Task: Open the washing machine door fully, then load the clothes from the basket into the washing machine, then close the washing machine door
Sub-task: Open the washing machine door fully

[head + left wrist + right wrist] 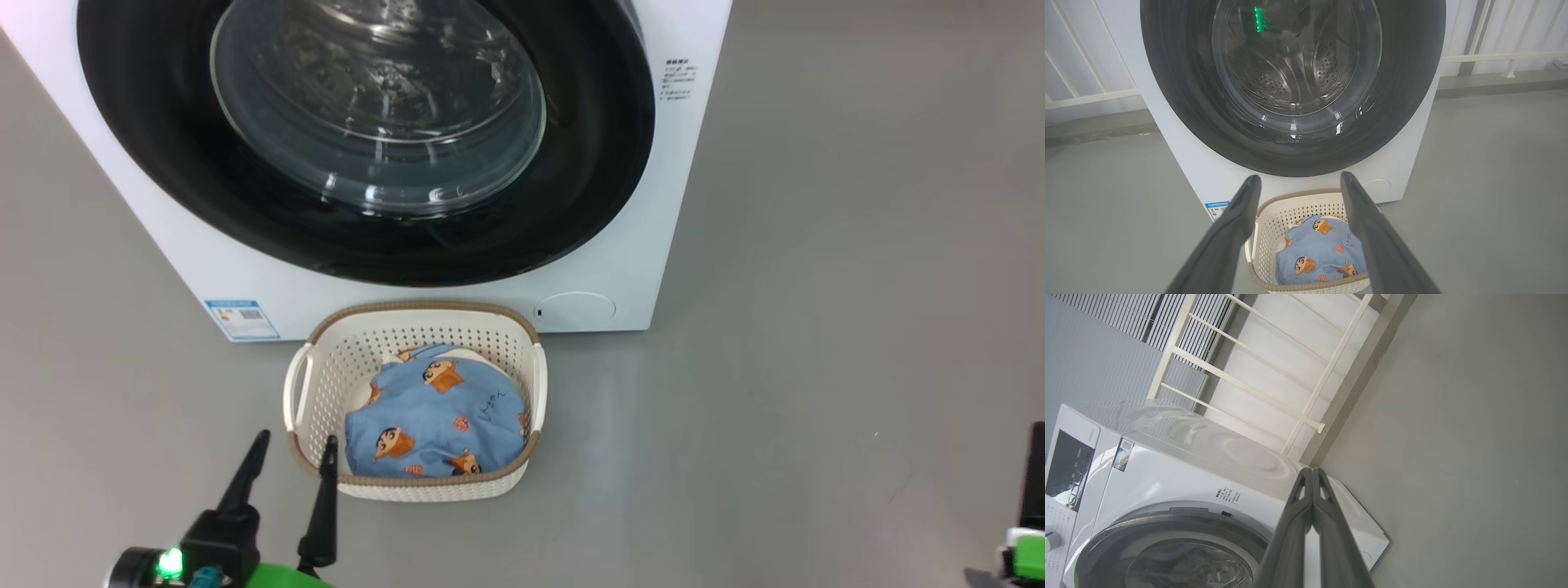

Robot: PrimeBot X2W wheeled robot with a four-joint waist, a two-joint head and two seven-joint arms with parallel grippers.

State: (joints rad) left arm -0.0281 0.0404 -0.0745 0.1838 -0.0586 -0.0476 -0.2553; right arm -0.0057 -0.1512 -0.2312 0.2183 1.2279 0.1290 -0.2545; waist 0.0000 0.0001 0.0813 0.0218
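Observation:
The washing machine (629,269) stands white before me with its round black washing machine door (588,188) slightly ajar. On the floor just in front sits the cream basket (424,309) holding the light blue cartoon-print clothes (437,420). My left gripper (295,438) is open and empty, its fingertips at the basket's near left corner. In the left wrist view the left gripper (1300,176) frames the basket (1274,216) and clothes (1318,249) below the door (1180,102). My right gripper (1312,470) is shut on nothing, out to the machine's right.
Grey floor spreads wide to the right of the machine. A blue label sticker (242,318) and a round cover (575,311) mark the machine's base. White railing (1306,412) runs behind it. The control panel (1067,469) shows in the right wrist view.

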